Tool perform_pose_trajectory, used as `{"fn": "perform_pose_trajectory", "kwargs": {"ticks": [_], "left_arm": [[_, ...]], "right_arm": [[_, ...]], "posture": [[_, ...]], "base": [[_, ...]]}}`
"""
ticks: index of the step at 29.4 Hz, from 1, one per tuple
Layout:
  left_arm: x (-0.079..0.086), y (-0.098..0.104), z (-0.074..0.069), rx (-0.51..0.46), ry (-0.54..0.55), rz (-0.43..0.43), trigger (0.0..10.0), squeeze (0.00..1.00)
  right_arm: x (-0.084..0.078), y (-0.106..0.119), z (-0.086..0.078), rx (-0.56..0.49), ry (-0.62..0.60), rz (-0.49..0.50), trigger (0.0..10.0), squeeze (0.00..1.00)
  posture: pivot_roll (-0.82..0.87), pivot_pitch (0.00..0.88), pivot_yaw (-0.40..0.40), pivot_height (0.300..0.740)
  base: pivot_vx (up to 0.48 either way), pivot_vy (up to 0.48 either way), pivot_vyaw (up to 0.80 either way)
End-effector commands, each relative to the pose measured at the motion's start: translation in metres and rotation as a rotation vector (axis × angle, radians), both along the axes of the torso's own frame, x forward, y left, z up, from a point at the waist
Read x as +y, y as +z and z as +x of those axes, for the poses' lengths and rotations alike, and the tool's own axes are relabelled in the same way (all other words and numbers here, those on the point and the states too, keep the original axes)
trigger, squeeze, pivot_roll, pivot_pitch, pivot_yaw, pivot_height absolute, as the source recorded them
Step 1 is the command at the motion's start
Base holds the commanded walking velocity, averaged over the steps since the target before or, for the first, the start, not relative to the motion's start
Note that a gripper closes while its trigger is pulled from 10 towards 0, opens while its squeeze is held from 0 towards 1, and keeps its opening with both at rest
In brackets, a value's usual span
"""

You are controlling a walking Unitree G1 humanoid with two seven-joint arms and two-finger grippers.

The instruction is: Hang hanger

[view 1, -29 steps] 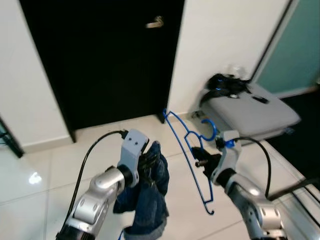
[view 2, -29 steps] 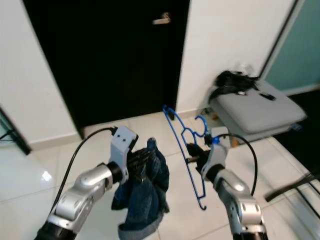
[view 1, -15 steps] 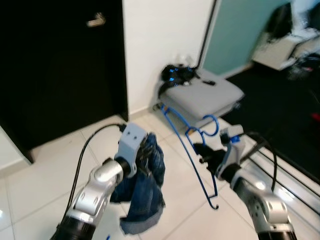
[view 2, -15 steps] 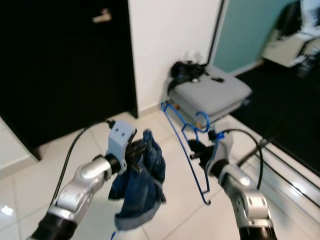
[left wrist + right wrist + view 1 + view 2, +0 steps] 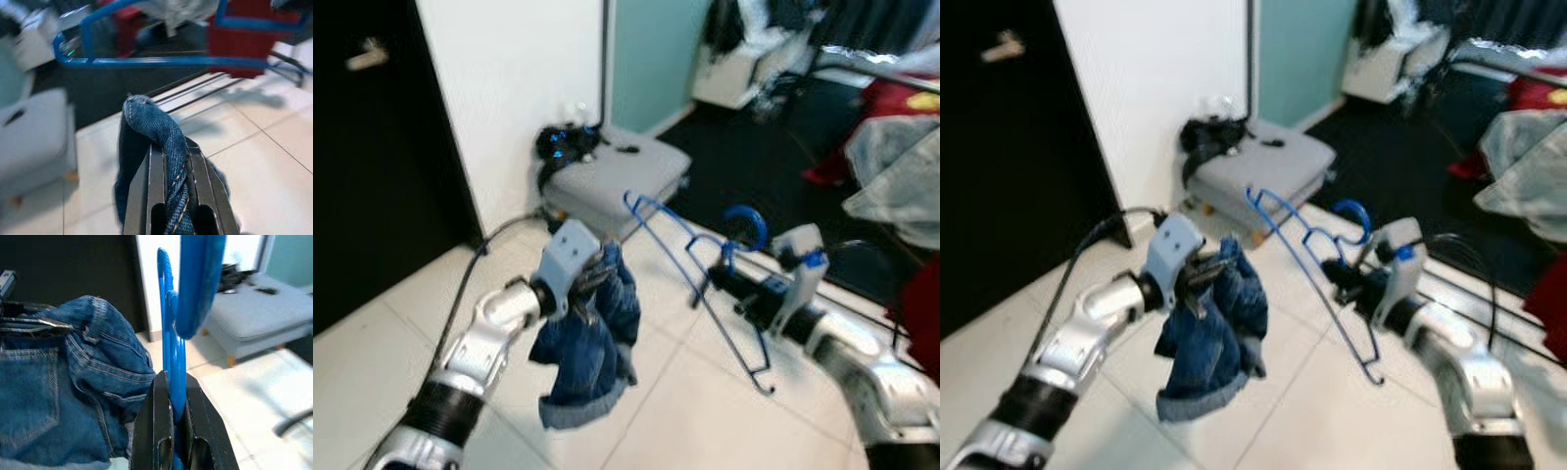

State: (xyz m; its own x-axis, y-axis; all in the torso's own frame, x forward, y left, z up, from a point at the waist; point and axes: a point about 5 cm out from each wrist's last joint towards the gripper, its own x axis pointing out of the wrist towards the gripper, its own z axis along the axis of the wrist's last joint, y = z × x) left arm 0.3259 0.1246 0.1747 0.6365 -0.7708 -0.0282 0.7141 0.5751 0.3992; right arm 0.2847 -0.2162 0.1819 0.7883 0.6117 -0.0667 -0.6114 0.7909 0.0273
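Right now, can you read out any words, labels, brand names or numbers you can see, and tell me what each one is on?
No readable text anywhere.
Jeans, held by the left gripper: stitching only, no label showing.
Blue hanger, in the right gripper: no marking.
Grey cushion: no marking.
Background clutter: too blurred to read.

Bare tiled floor (image 5: pixel 705 411) below, grey cushioned seat (image 5: pixel 607 181) ahead

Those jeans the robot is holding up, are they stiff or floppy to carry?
Probably floppy: the jeans sag in folds below the left gripper. Likely heavy for cloth, being thick denim. They seem unlikely to slip, as the fingers pinch a bunched fold.
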Motion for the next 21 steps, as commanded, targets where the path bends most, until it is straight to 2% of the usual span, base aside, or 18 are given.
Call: {"fn": "perform_pose_trajectory", "kwargs": {"ticks": [1,2,4,5,6,7,8,10,12,14,16,17,18,19,20,21], "left_arm": [[0.002,0.014,0.0,-0.072,-0.08,-0.005,10.0,0.0],[0.002,0.014,0.0,-0.072,-0.08,-0.005,10.0,0.0],[0.006,0.038,-0.003,-0.232,-0.216,0.086,10.0,0.0],[0.006,0.038,-0.003,-0.232,-0.216,0.086,10.0,0.0],[0.007,0.051,-0.004,-0.313,-0.28,0.145,10.0,0.0],[0.007,0.051,-0.004,-0.313,-0.28,0.145,10.0,0.0],[0.007,0.06,-0.005,-0.363,-0.322,0.184,10.0,0.0],[0.007,0.06,-0.005,-0.363,-0.322,0.184,10.0,0.0],[0.005,0.084,-0.008,-0.456,-0.426,0.234,10.0,0.0],[0.005,0.084,-0.008,-0.456,-0.426,0.234,10.0,0.0],[0.002,0.108,-0.015,-0.557,-0.558,0.271,10.0,0.0],[0.002,0.108,-0.015,-0.557,-0.558,0.271,10.0,0.0],[0.002,0.118,-0.022,-0.62,-0.679,0.345,10.0,0.0],[0.002,0.119,-0.024,-0.641,-0.721,0.383,10.0,0.0],[0.001,0.118,-0.026,-0.676,-0.763,0.457,10.0,0.0],[0.001,0.118,-0.026,-0.676,-0.763,0.457,10.0,0.0]], "right_arm": [[-0.005,0.005,-0.004,-0.002,0.029,-0.001,10.0,0.0],[-0.005,0.005,-0.004,-0.002,0.029,-0.001,10.0,0.0],[-0.023,0.017,-0.015,-0.002,0.093,-0.047,10.0,0.0],[-0.023,0.017,-0.015,-0.002,0.093,-0.047,10.0,0.0],[-0.033,0.024,-0.023,0.002,0.136,-0.059,10.0,0.0],[-0.033,0.024,-0.023,0.002,0.136,-0.059,10.0,0.0],[-0.039,0.029,-0.028,0.007,0.165,-0.064,10.0,0.0],[-0.039,0.029,-0.028,0.007,0.165,-0.064,10.0,0.0],[-0.049,0.042,-0.039,0.004,0.232,-0.086,10.0,0.0],[-0.049,0.042,-0.039,0.004,0.232,-0.086,10.0,0.0],[-0.058,0.053,-0.049,0.013,0.296,-0.094,10.0,0.0],[-0.058,0.053,-0.049,0.013,0.296,-0.094,10.0,0.0],[-0.066,0.061,-0.053,0.026,0.333,-0.09,10.0,0.0],[-0.068,0.064,-0.053,0.03,0.345,-0.085,10.0,0.0],[-0.069,0.066,-0.054,0.036,0.366,-0.074,10.0,0.0],[-0.069,0.066,-0.054,0.036,0.366,-0.074,10.0,0.0]], "posture": [[-0.01,0.04,-0.01,0.74],[-0.01,0.04,-0.01,0.74],[-0.02,0.04,-0.007,0.74],[-0.02,0.04,-0.007,0.74],[-0.02,0.043,-0.005,0.74],[-0.02,0.043,-0.005,0.74],[-0.02,0.043,-0.005,0.74],[-0.02,0.043,-0.005,0.74],[-0.02,0.041,0.0,0.74],[-0.02,0.041,0.0,0.74],[-0.02,0.044,0.002,0.74],[-0.02,0.044,0.002,0.74],[-0.02,0.046,0.003,0.74],[-0.02,0.046,0.005,0.74],[-0.02,0.046,0.005,0.74],[-0.02,0.046,0.005,0.74]], "base": [[0.0,0.0,-0.8],[0.0,0.0,-0.8],[0.0,0.0,-0.8],[0.0,0.0,-0.8],[0.0,0.0,-0.8],[0.0,0.0,-0.8],[0.0,0.0,0.0],[0.0,0.0,0.0],[0.0,0.0,0.0],[0.0,0.0,0.0],[0.0,0.0,0.0],[0.0,0.0,0.0],[0.0,0.0,0.0],[0.0,0.0,0.0],[0.0,0.0,0.0],[0.0,0.0,0.0]]}}
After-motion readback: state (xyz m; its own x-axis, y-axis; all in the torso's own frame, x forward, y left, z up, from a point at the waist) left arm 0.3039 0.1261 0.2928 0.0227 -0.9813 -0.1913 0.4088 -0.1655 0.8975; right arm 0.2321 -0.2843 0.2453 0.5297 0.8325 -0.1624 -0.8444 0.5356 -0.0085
